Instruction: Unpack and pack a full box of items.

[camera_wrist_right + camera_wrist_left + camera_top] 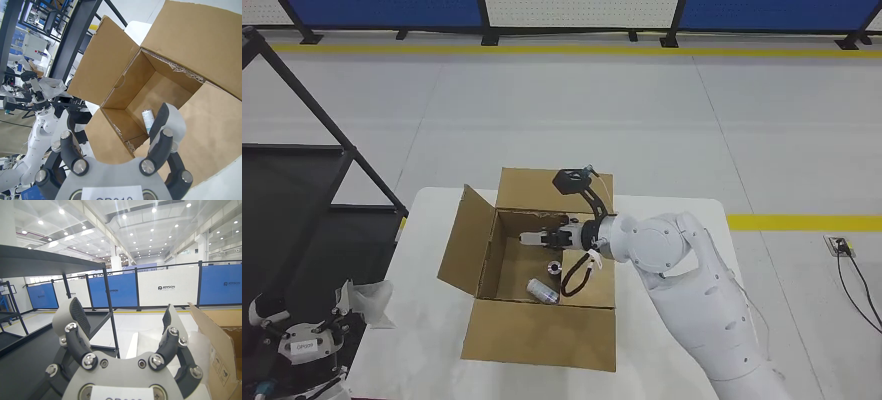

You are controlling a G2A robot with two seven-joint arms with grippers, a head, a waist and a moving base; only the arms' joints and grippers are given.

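An open cardboard box [542, 335] stands on the white table [422, 215] with its flaps spread. On its floor lie a small white tube [542, 291] [147, 119] and a small round item [553, 267]. My right gripper [542, 240] [119, 121] hangs open above the inside of the box, near its far wall, holding nothing. One finger [160, 121] shows beside the tube; the other is in plain view too. My left gripper [122, 315] [297, 320] is off the table's left edge, open and empty, beside a crumpled clear plastic bag [367, 300].
A black metal rack [302, 180] [47, 262] stands to the left of the table. The box's left flap [462, 240] [211, 332] leans outward toward it. Blue and white fence panels [166, 289] close off the floor behind.
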